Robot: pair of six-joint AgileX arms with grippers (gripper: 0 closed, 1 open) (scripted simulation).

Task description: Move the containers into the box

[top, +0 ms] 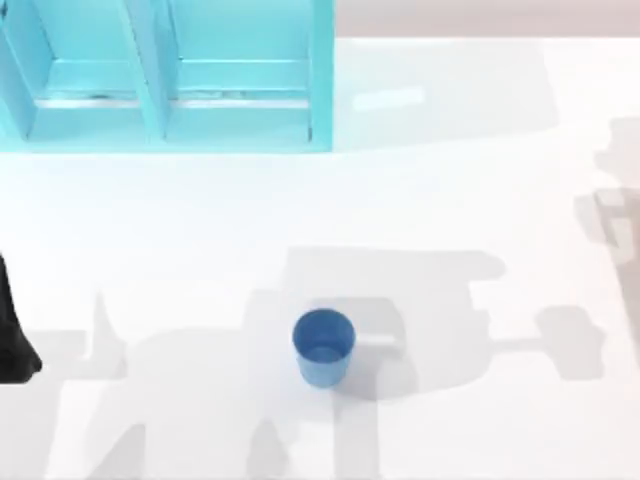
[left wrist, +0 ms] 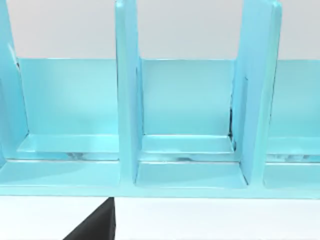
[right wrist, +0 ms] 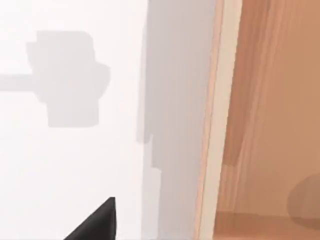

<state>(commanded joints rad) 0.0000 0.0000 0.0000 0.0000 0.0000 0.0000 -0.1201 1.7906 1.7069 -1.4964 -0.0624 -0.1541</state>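
The white table [top: 200, 230] spreads across the top view, crossed by grey arm shadows. At its 11 o'clock corner stands the box [top: 160, 110], a light turquoise open crate split by upright dividers into compartments; the left wrist view faces those compartments [left wrist: 187, 125] head-on, their floors bare and their walls glossy.

One container, a small blue cup [top: 323, 347], stands upright on the table near 6 o'clock of the top view, well apart from the box. Its rim is round, its sides taper to a narrower base, and its plain surface carries no handle or mark. The inside looks bare. It sits inside a patch of shadow, touched by nothing.

A dark part of the left arm [top: 12, 335] shows at 9 o'clock, at the table's left edge. A black finger tip [left wrist: 95, 225] of the left gripper pokes into the left wrist view; another black finger tip [right wrist: 97, 222] of the right gripper shows over bare table beside the table's edge and a brown floor [right wrist: 270, 125]. Whether either gripper is wide or narrow I cannot tell.
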